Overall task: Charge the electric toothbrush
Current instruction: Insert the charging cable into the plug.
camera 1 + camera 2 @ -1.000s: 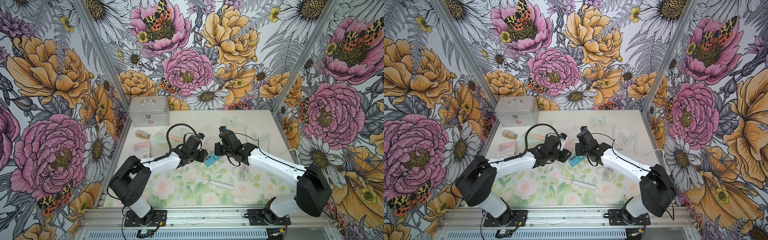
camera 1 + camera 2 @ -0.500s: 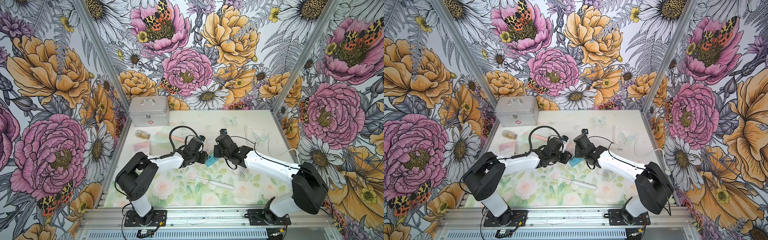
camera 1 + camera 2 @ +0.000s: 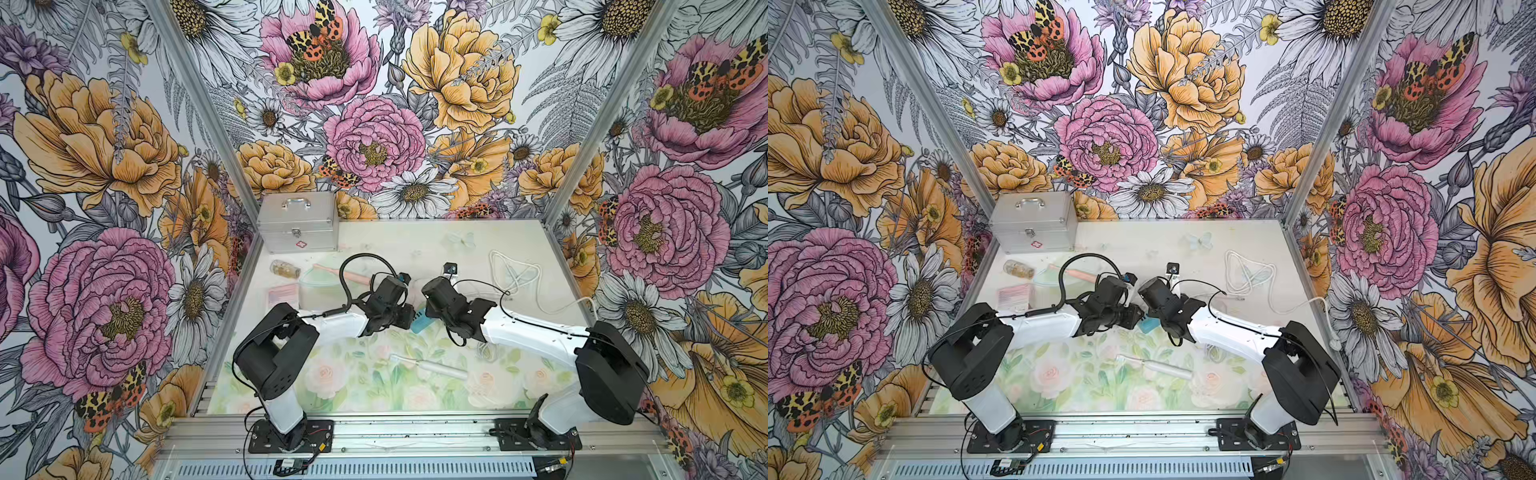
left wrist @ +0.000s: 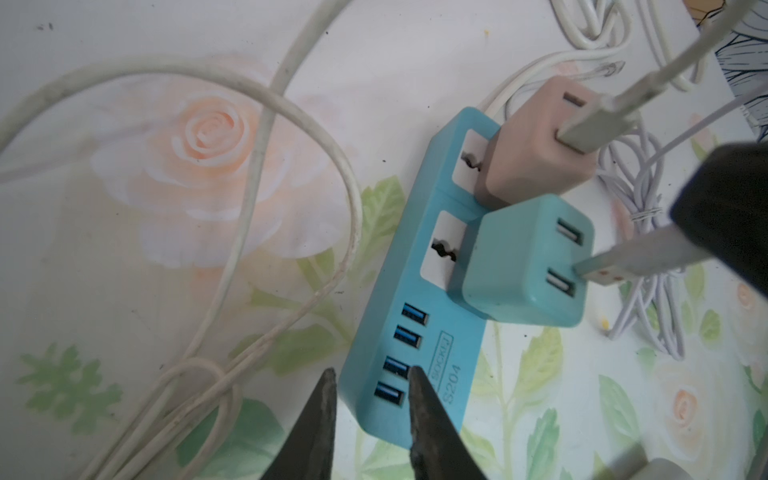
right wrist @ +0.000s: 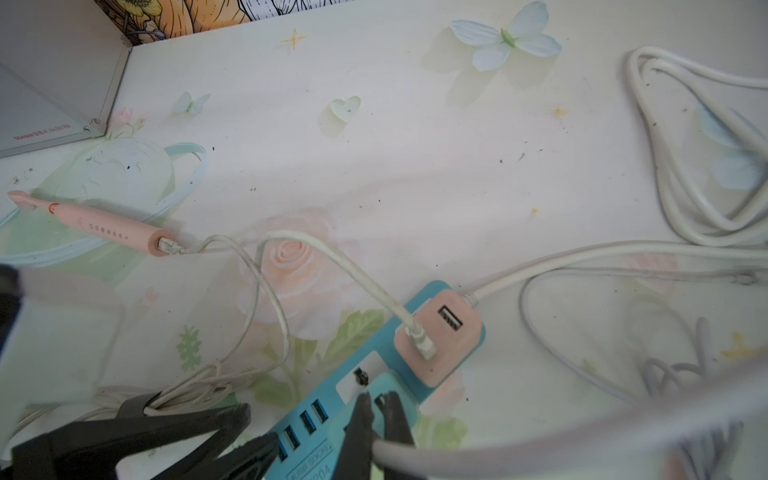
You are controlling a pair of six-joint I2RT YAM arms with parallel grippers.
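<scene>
- Only the left wrist view shows the USB plug, its metal tip at the matte teal adapter; the right end effector pinches it.
- Left end effector: fingers slightly apart astride the glossy blue power strip; clamped or not, I cannot tell.
- Slim white toothbrush lies on the floral surface, apart from the strip.

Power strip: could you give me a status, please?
Left gripper part open at USB end of power strip. Right gripper shut on USB plug, tip at teal adapter, not fully in. Pink adapter close beside.
</scene>
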